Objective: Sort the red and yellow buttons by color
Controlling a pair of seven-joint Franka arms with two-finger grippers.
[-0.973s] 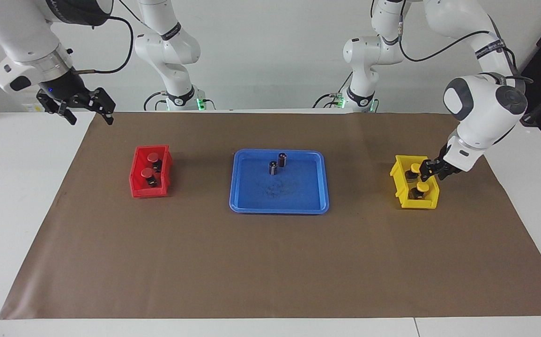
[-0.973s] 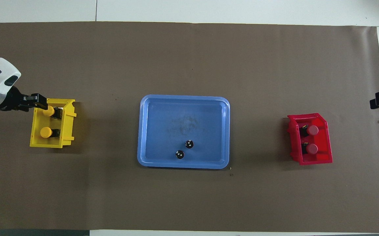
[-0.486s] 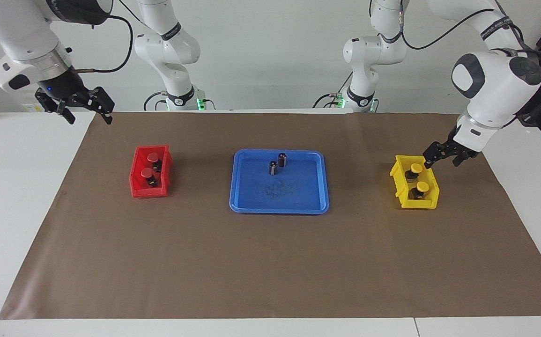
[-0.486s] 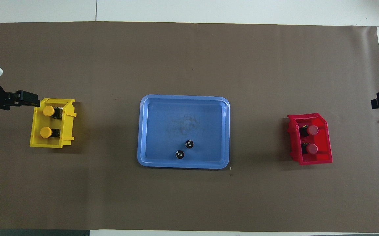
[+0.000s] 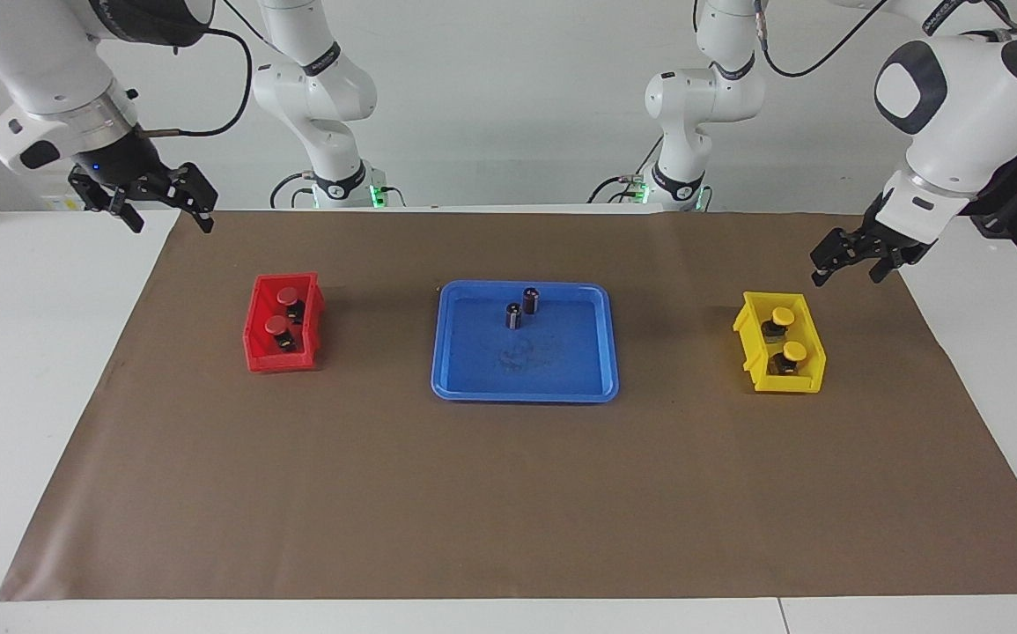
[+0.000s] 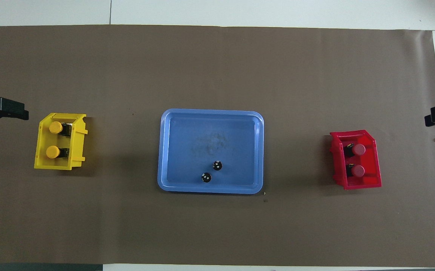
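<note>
Brown paper mat (image 5: 508, 493); round-capped yellow buttons (image 5: 783, 333) in boxy plastic bin (image 5: 759, 352).

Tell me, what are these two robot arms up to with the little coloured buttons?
They are sorting buttons by colour, and that looks done. Both red buttons lie in the red bin, both yellow buttons in the yellow bin. Only two dark cylinders stand in the blue tray. The left gripper hangs open and empty above the mat beside the yellow bin. The right gripper waits open at its own end.
</note>
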